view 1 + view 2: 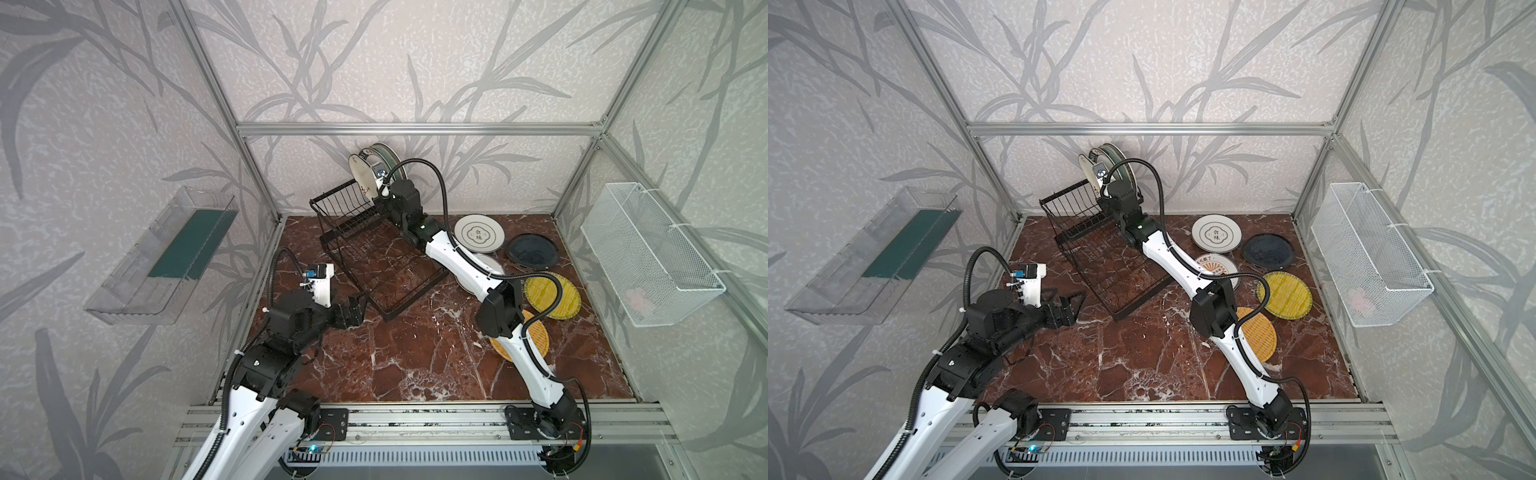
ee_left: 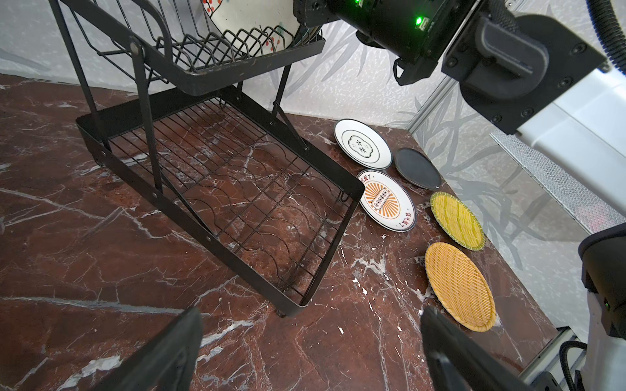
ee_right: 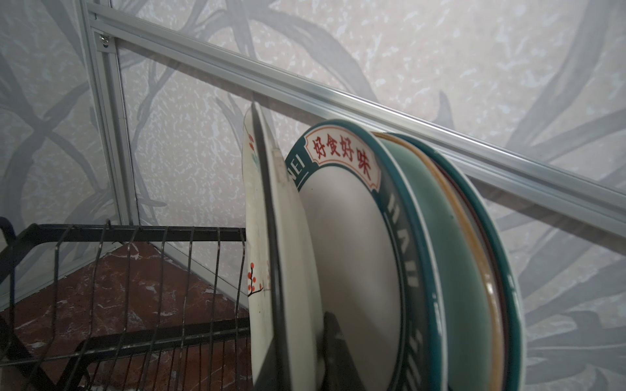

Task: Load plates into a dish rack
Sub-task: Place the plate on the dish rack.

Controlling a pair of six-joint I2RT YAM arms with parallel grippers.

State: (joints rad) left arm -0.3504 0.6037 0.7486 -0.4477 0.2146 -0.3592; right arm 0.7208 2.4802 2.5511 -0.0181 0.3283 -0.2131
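both top views look down from high at the front, sharing the whole table [image 1: 415,353]. left wrist view faces the dish rack [image 2: 203,233] from low down (mid-range); right wrist view sits close against the plates [image 3: 355,254].

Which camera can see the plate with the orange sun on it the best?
The left wrist view: the sunburst plate lies whole and unblocked beside the dish rack. In both top views the right arm covers part of the plate. The right wrist view does not show it.

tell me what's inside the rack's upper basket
Plates on edge: a cream floral plate, a teal-rimmed white plate, a pale green plate. Those behind are mostly covered; count unclear.
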